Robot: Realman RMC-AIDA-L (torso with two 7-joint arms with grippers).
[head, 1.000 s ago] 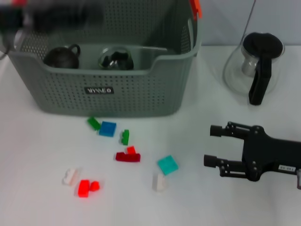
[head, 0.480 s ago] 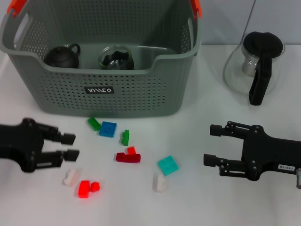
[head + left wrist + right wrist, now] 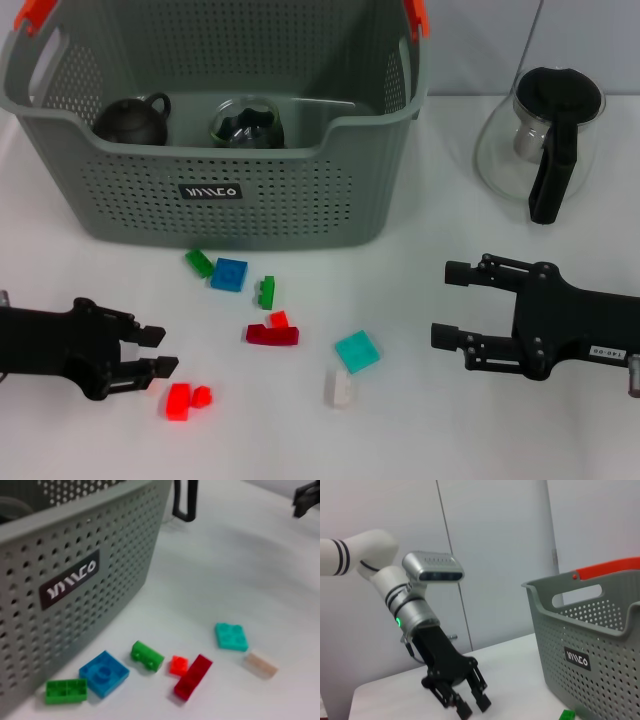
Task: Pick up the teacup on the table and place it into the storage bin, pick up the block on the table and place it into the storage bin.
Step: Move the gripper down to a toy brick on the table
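The grey perforated storage bin [image 3: 300,200] stands at the back left; it also shows in the left wrist view [image 3: 75,545] and the right wrist view [image 3: 590,630]. Inside it lie a dark round teacup [image 3: 130,120] and a glass cup [image 3: 247,125]. Several small blocks lie on the table before it: green [image 3: 199,262], blue [image 3: 229,273], green [image 3: 265,291], dark red [image 3: 272,334], teal [image 3: 357,351], white [image 3: 340,387] and bright red [image 3: 185,398]. My left gripper [image 3: 168,348] is low and open, just left of and above the bright red block. My right gripper [image 3: 443,304] is open and empty at the right.
A glass pitcher [image 3: 540,140] with a black handle stands at the back right. The table is white. The blocks also show in the left wrist view, among them blue [image 3: 104,673] and teal [image 3: 231,635]. The left gripper shows far off in the right wrist view [image 3: 474,709].
My left gripper came down from over the bin to the table, then moved nearer the front. A pale block that lay by the bright red one no longer shows. The right arm stayed still.
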